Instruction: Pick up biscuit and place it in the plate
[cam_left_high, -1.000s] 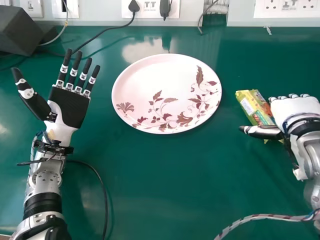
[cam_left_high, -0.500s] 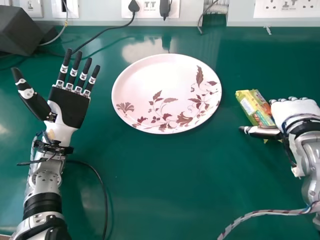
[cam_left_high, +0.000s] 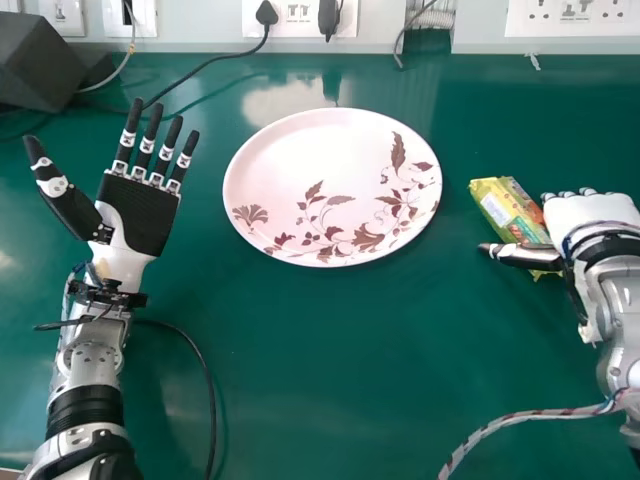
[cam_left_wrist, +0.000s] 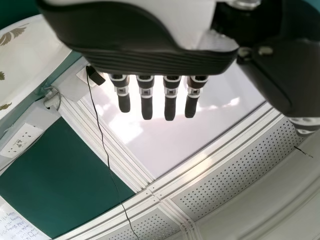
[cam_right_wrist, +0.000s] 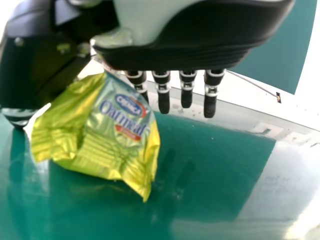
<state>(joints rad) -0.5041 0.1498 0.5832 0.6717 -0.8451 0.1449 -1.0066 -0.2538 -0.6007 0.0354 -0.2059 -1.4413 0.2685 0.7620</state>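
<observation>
The right hand (cam_left_high: 592, 218) is at the right of the table in the head view, fingers straight, its thumb lying across the near end of the yellow-green biscuit packet (cam_left_high: 508, 212). In the right wrist view the packet (cam_right_wrist: 117, 127) sits beside the thumb and under the palm of the right hand (cam_right_wrist: 200, 50), with the straight fingers past it. The pink-white plate (cam_left_high: 325, 170) with brown leaf patterns lies mid-table, left of the packet. At the left, the left hand (cam_left_high: 138, 215) is held palm up with its fingers spread.
A dark box (cam_left_high: 45, 60) stands at the back left, with a black and a pale grey cable running from it to wall sockets. A loose cable (cam_left_high: 212, 400) lies beside the left forearm, and a braided cable (cam_left_high: 520, 417) runs to the right arm.
The right thumb has swung slightly away from the near edge, further across the packet. The packet has shifted a little, and the right forearm has moved slightly left.
</observation>
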